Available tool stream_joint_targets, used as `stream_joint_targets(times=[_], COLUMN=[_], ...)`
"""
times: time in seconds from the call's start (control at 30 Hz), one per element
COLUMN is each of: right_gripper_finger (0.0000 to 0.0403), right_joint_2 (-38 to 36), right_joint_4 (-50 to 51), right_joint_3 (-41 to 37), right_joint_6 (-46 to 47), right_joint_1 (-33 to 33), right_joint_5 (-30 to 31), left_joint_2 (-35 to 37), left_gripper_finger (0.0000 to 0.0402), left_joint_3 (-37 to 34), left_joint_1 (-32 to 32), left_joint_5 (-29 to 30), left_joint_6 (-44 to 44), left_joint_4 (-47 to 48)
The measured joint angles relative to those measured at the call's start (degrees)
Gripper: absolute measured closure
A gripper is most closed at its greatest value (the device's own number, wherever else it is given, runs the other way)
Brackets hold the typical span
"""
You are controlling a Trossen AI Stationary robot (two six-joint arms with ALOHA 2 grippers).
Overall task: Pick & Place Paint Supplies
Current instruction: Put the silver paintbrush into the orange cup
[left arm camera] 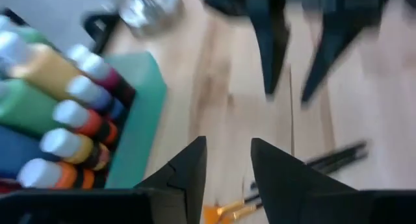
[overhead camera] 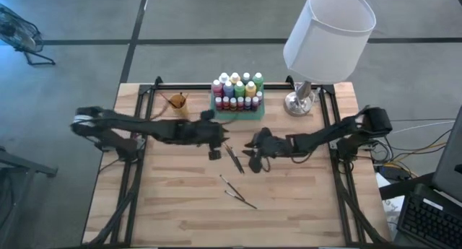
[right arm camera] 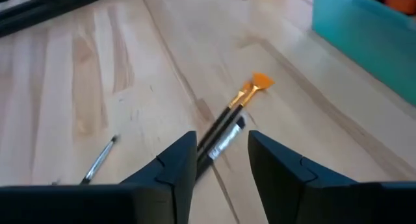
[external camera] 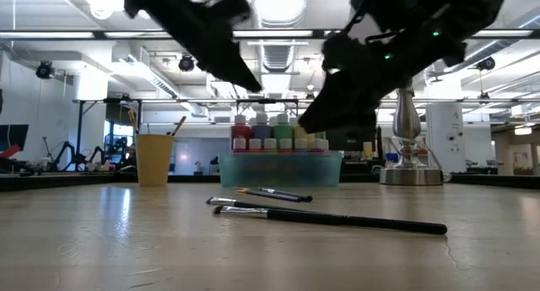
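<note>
1. Both claws hover over the middle of the surface (overhead camera: 180, 206): the right claw (overhead camera: 255, 154) hangs just beside a group of three paintbrushes (overhead camera: 234, 159), its fingers parted and empty, while the left claw (overhead camera: 214, 149) sits on the group's other side, also parted and holding nothing.
2. That group of paintbrushes (right arm camera: 229, 125) lies directly ahead of the right claw (right arm camera: 221, 160), between its two fingers in the wrist view, long axis running away from the claw with the orange bristles at the far end.
3. In the high view the group runs on a slight diagonal, bristle end toward the green tray (overhead camera: 237, 113). Neither arm is clearly nearer, but the right one looks lined up along the handles.
4. Two more brushes (overhead camera: 238, 193) lie nearer the front edge, well apart from both claws.
5. Paint bottles (overhead camera: 236, 90) stand upright, packed in the tray; an orange cup (overhead camera: 177, 102) and a lamp (overhead camera: 317, 47) flank it.
</note>
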State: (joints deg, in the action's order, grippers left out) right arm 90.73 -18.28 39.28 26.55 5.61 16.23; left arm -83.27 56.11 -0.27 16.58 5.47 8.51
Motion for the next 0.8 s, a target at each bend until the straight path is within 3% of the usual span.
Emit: stream_joint_targets(times=[0.3,0.53,0.8], right_gripper_finger=[0.0247,0.0249,0.0278], right_joint_2=[11.7,16.5,18.2], right_joint_4=[2.8,4.4,3.5], right_joint_3=[10.4,12.8,12.8], right_joint_6=[1.3,4.9,6.5], right_joint_1=[0.0,0.0,0.1], right_joint_5=[2.2,3.4,3.6], left_joint_2=[20.6,32.5,38.9], left_gripper_finger=[0.0280,0.0280,0.0280], left_joint_3=[-18.7,-27.4,-33.9], left_joint_1=[0.0,0.0,0.0], left_joint_5=[1.1,1.1,0.9], left_joint_6=[-1.6,-1.7,-1.7], left_joint_4=[-24.8,-29.3,-29.5])
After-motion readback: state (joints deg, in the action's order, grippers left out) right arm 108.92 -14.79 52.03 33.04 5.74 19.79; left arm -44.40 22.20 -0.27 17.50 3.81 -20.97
